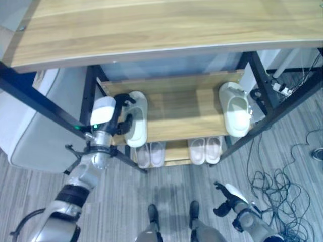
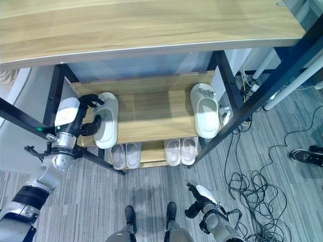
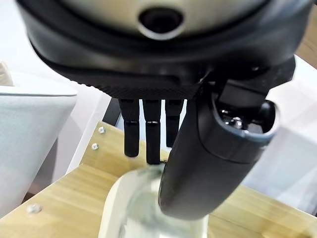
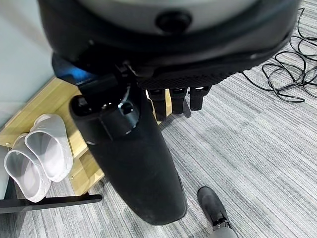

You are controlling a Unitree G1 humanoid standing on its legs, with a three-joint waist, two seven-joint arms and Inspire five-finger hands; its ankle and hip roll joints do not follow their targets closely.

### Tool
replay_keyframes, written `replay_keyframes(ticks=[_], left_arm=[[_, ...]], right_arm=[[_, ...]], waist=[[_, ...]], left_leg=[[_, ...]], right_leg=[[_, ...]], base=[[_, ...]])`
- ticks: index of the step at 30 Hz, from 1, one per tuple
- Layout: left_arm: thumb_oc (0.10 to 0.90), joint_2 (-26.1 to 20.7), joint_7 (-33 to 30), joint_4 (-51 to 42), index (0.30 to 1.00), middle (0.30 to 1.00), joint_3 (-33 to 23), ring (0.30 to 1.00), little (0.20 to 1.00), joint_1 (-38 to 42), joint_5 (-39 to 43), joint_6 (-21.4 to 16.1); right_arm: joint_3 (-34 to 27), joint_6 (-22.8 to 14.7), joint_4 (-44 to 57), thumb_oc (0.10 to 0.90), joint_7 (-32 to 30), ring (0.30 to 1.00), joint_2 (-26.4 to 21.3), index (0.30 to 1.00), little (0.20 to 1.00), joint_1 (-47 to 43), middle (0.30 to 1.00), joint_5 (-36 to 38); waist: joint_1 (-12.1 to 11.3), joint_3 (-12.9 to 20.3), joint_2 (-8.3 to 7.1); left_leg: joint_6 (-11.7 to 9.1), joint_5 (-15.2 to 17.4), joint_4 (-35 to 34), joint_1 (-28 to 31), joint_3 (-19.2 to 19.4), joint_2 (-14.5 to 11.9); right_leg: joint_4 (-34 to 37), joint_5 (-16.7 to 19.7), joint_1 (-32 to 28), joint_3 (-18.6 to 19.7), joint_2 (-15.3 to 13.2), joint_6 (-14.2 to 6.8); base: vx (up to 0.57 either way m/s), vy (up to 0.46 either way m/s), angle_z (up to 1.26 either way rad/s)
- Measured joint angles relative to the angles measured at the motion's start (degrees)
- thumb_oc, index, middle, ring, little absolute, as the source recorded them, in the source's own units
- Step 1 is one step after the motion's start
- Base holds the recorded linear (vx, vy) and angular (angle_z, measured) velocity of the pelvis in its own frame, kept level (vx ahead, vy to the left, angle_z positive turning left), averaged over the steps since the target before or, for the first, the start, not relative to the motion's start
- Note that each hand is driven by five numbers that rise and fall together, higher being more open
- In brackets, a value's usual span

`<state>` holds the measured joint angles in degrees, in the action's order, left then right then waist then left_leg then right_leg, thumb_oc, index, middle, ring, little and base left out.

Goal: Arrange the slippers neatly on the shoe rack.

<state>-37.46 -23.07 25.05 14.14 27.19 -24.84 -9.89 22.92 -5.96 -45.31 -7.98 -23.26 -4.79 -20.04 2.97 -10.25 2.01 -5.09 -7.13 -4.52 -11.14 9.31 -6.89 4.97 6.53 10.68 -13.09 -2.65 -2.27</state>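
Left robot hand (image 1: pixel 121 118) is at the left end of the shoe rack's middle shelf (image 1: pixel 181 108), fingers and thumb still open over the left slipper (image 1: pixel 137 121), closing. In the left wrist view the thumb (image 3: pixel 208 163) lies over the slipper's foot opening while the fingers (image 3: pixel 146 134) reach past its far edge: closing on the slipper, not yet a grasp.

Right robot hand (image 2: pixel 202 199) hangs low over the grey floor (image 2: pixel 262 201), well apart from the rack, fingers loosely bent and holding nothing.

Right slipper (image 1: pixel 236 112) sits at the right end of the same shelf, near the black frame post, untouched. Two further pairs, lower pair left (image 1: pixel 150 154) and lower pair right (image 1: pixel 205 149), stand side by side on the bottom shelf.

Handling, judged: the slippers look like moulded foam or rubber, so light, somewhat springy and smooth-skinned. A pinch across the upper or side wall should hold; squeezing hard may buckle the upper and let it slip. Not fragile.

Orientation: both middle-shelf slippers have their long axis front to back across the shelf. The left one overhangs the front edge slightly, as does the right one. Which end is the toe I cannot tell for certain. The two are far apart, so pairing is not yet done
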Motion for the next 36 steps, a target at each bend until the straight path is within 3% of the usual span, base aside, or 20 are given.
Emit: replay_keyframes(ticks=[17, 25, 35, 36], left_arm=[[0.4, 9.1, 1.7, -7.4, 0.3, 0.3, -2.0, 0.3, 0.3, -5.4, 9.0, -0.3], [0.4, 10.2, 2.5, -7.8, 0.3, 0.3, -0.7, 0.3, 0.3, -5.3, 12.4, -1.3], [0.4, 11.9, 2.6, -7.8, 0.3, 0.3, 3.5, 0.3, 0.3, -2.5, 13.4, -1.4], [0.637, 11.9, 2.6, -7.8, 0.655, 0.655, 4.0, 0.655, 0.655, -2.4, 13.4, -1.4]], right_arm=[[-0.1, 1.2, 0.1, 0.8, -0.1, 0.9, 0.4, 0.9, 0.9, 0.4, 0.9, 0.0], [-1.2, 1.9, 0.1, 0.8, -0.3, 0.9, 0.2, 0.9, 0.9, 0.4, 0.9, 0.0], [-1.2, 2.1, 0.1, 0.8, -0.8, 0.9, -0.1, 0.9, 0.9, 0.9, 0.9, 0.0], [-1.2, 2.1, 0.1, 0.8, -0.8, 0.9, -0.1, 0.9, 0.9, 0.7, 0.9, 0.0]], waist=[[-0.2, -0.3, 0.38], [0.1, -1.7, 3.19], [0.9, -2.0, 3.72], [1.4, -2.0, 3.77]], left_leg=[[0.0, 0.0, 0.0, 0.4, 0.6, 0.1], [0.0, 0.0, 0.0, 0.7, 1.7, 0.1], [0.3, 0.2, 0.0, 1.0, 3.1, 0.4], [0.3, 0.2, 0.0, 1.1, 3.2, 0.5]], right_leg=[[0.0, -0.2, 0.0, 0.7, -0.1, -0.4], [0.0, 0.2, 0.3, 1.8, -0.2, -0.5], [0.0, 0.6, 0.8, 3.2, -0.4, -0.7], [0.0, 0.6, 0.8, 3.3, -0.5, -0.8]], base=[[0.01, -0.003, -0.01], [-0.01, 0.018, -0.07], [0.0, 0.007, -0.06], [0.0, 0.001, -0.04]])
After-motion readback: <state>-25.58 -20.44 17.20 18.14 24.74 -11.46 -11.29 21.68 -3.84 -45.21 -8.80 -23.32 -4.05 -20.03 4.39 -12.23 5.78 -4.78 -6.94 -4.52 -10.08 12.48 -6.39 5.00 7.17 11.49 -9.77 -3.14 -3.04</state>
